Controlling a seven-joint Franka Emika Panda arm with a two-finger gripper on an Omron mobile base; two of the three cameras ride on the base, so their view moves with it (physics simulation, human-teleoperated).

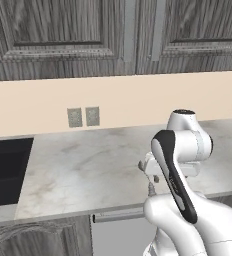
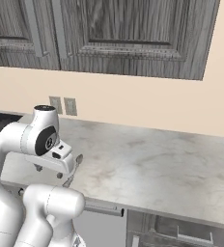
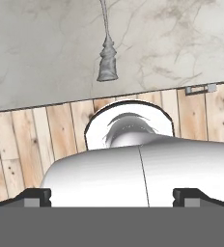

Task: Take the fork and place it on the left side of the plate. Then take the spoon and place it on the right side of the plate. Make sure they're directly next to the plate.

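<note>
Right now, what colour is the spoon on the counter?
Grey, metallic-looking. The spoon shows best in the hand view, lying on the marbled counter.

Glossy white rounded arm (image 1: 188,210) — black bands at the joints, a dark round cap on top.

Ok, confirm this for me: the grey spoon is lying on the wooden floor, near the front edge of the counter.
Not quite. The spoon lies on the marble counter, not on the wooden floor. It is near the counter's front edge, as you said. The hand view shows it on the stone above the floorboards, and the right base view agrees.
</note>
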